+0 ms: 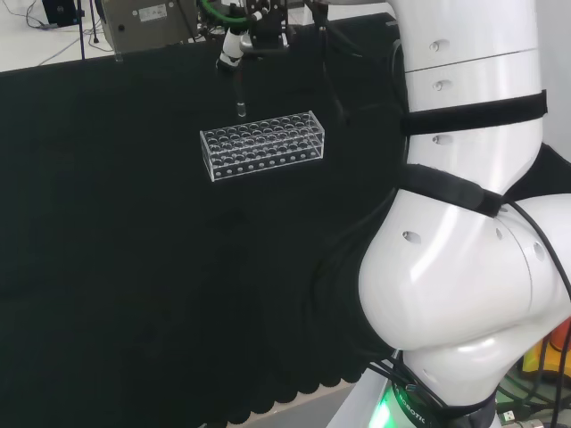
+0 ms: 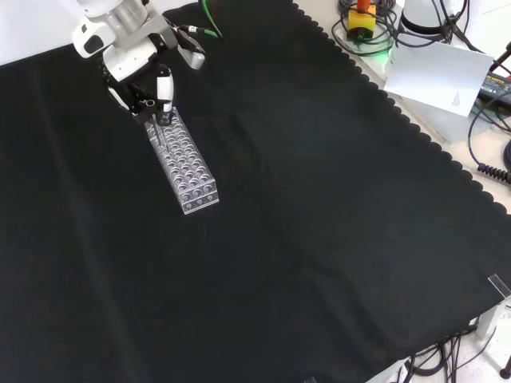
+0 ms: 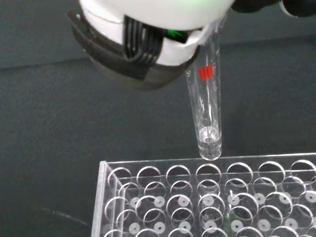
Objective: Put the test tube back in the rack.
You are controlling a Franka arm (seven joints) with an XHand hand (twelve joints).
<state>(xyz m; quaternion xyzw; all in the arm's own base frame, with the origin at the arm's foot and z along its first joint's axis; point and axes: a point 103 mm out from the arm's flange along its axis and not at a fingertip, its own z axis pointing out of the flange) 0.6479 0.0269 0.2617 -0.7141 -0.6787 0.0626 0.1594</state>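
A clear plastic rack (image 1: 261, 144) with several rows of round holes lies on the black cloth (image 1: 134, 267); it also shows in the front view as the rack (image 2: 183, 163) and close up as the rack (image 3: 212, 197). A clear glass test tube (image 3: 206, 106) with a small red mark hangs upright, its rounded bottom just above a hole in the rack's edge row. The hand (image 1: 252, 34) is shut on the tube's upper part, and the tube (image 1: 239, 94) points down at the rack's far edge, left of its middle, in the head view. From the front, the hand (image 2: 136, 60) hovers over the rack's far end.
Cables, a white paper sheet (image 2: 435, 76) and equipment lie off the cloth's right edge in the front view. The arm's white links (image 1: 464, 223) stand at the head view's right. A metal box (image 1: 147, 22) sits beyond the cloth's far edge.
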